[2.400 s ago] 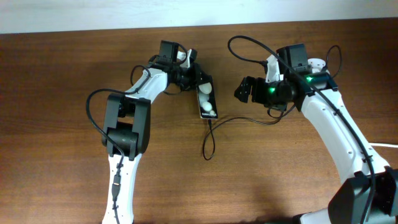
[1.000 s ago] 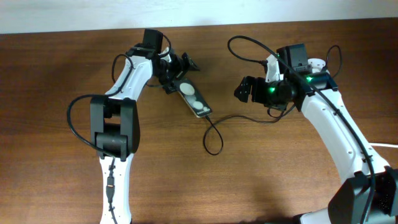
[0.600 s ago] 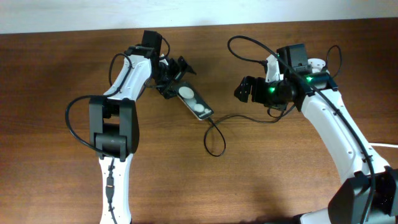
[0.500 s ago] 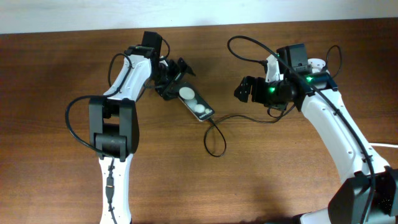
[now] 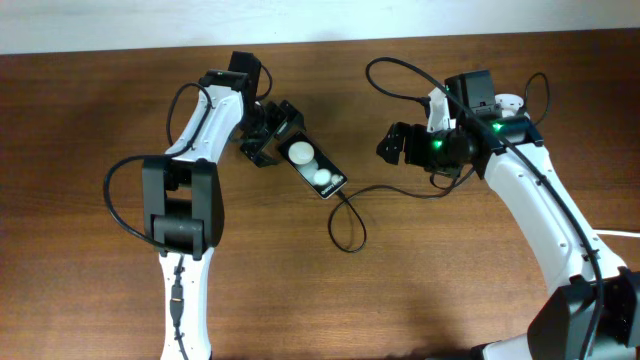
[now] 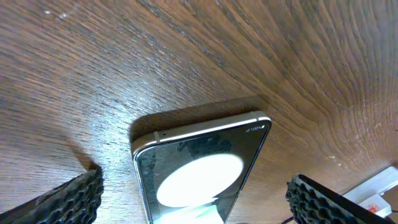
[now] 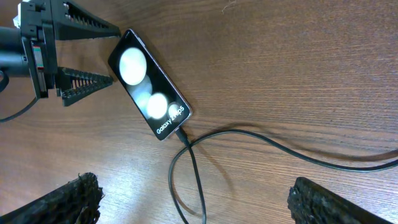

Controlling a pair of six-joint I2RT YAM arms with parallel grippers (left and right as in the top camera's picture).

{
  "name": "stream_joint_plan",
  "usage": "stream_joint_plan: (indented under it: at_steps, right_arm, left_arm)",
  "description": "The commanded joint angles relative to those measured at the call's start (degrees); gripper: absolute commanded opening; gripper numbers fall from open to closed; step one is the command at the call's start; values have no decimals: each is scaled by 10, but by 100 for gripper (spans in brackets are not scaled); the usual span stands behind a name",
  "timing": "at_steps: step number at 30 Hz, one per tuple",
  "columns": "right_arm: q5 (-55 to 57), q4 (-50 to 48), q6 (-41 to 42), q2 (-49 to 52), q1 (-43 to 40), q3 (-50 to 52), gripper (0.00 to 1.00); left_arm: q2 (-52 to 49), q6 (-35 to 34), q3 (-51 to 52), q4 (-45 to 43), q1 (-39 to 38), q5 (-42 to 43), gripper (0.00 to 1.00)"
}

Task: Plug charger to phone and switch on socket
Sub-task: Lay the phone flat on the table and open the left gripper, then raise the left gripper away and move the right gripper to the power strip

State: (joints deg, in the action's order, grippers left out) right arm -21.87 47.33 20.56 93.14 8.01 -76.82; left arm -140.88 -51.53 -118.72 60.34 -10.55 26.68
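Note:
The phone lies flat and diagonal on the wooden table, its glossy black screen showing white circles. In the left wrist view the phone runs between the fingers. My left gripper is open, with a finger on each side of the phone's upper end and a gap on both sides. The charger's thin black cable meets the phone's lettered end, loops, and runs right. My right gripper hangs open above that loop. A sliver of the white socket with a red mark shows.
The right arm's thick black cables arc above the table at the back. A white cord leaves the right edge. The table's far edge meets a pale wall. Bare wood fills the front half.
My left gripper has swung down and left from beside the phone to straddle its upper end. Before that the phone turned from upright to diagonal. The right arm has not moved.

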Motion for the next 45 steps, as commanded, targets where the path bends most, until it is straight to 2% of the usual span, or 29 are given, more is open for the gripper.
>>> stream_joint_plan:
  at_steps: [1, 6, 13, 17, 21, 23, 25, 28, 32, 34, 37, 40, 45]
  right_arm:
    - [7, -2, -6, -11, -2, -1, 99]
    - [7, -1, -6, -11, -2, -1, 99]
    - [7, 4, -7, -11, -2, -1, 99]
    - [7, 5, -7, -11, -2, -1, 100]
    - [10, 4, -9, -10, -2, -1, 99]
    - [12, 3, -9, -9, -2, -1, 99]
    - [16, 2, -8, -9, -2, -1, 99]
    - [31, 0, -2, -9, -2, -1, 99]
    - [31, 0, -2, -9, -2, -1, 99]
    - [31, 0, -2, -9, -2, -1, 99]
    - [31, -12, -2, -9, -16, -4, 99]
    - [-2, 16, -12, -9, -82, -30, 99]
    - [-26, 132, -116, -5, -277, -119, 99]
  left_arm:
    - [-30, 8, 9, -55, -4, -48, 99]
    - [-30, 8, 9, -143, -36, -33, 99]
    - [-30, 8, 9, -188, -91, -24, 99]
    - [-30, 8, 2, -209, -68, 17, 99]
    - [-8, 45, -53, -208, -31, 55, 99]
    - [49, 101, -78, -206, -12, 71, 99]
    - [100, 168, -78, -180, -2, 94, 99]
    - [206, 355, -78, -2, 21, 81, 99]
    - [267, 511, -78, 158, 37, 4, 99]
    - [275, 521, -78, 236, 47, -70, 99]
    - [275, 525, -78, 256, 48, -100, 99]
    - [275, 525, -78, 259, 48, -100, 99]
    - [275, 525, -78, 259, 48, -100, 99]
